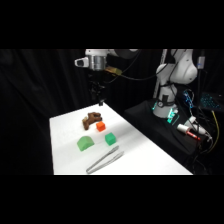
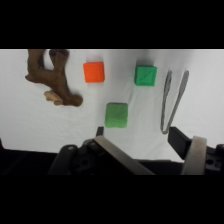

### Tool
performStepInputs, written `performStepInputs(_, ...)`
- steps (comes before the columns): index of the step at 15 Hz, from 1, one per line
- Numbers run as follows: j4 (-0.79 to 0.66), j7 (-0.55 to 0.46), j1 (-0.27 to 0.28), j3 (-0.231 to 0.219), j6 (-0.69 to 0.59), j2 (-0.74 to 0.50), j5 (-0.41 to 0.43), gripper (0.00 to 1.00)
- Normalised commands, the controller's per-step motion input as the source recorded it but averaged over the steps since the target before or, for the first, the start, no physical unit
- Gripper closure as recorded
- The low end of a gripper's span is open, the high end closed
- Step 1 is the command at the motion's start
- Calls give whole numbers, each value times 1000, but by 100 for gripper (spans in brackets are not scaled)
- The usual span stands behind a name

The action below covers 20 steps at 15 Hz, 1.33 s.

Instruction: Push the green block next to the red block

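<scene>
the white table point(image 1: 145, 155) is a smooth, bare slab running from the far left toward the near right, set in a dark room hung with black cloth. beyond its right edge a dark side bench carries cables and small bits of kit too blurred to name. the white arm's base point(image 1: 172, 80) stands there, and its upper part crosses the top of the side view to the gripper point(image 1: 101, 104), which hangs above the table's far end, clear of everything.

on the table, largest first: the metal tongs point(image 1: 105, 161) lie nearest the camera in the side view, two thin shiny legs joined at one end. the brown notched piece point(image 1: 91, 119) sits farthest, soft and irregular like a plush toy. the pale green dome piece point(image 1: 85, 143) lies to the left, rounded on top. the green block point(image 1: 110, 139) — a small bright cube — rests near the table's middle, just right of the dome piece and apart from it. the red block point(image 1: 100, 126), an orange-red cube of like size, sits just beyond it, close beside the brown piece, with a gap between the two cubes.

the wrist view looks straight down: brown piece point(image 2: 52, 80), red block point(image 2: 94, 72), green block point(image 2: 145, 75) and tongs point(image 2: 174, 100) in a row, the dome piece point(image 2: 116, 115) showing as a soft square. only here do the fingers point(image 2: 192, 155) show plainly — set wide apart, holding nothing.
</scene>
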Motion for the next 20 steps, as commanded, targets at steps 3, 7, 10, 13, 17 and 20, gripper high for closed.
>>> performStepInputs(3, -1, 61, 14, 45, 16, 24, -3, 0)
performStepInputs(7, -6, 180, 87, 106, 118, 54, 49, 0)
performStepInputs(10, 30, 227, 119, 112, 179, 88, 14, 0)
performStepInputs(13, 47, 229, 96, 71, 204, 145, 5, 0)
performStepInputs(17, -4, 149, 55, 22, 206, 141, 17, 0)
performStepInputs(20, -80, 59, 27, 12, 225, 101, 86, 0)
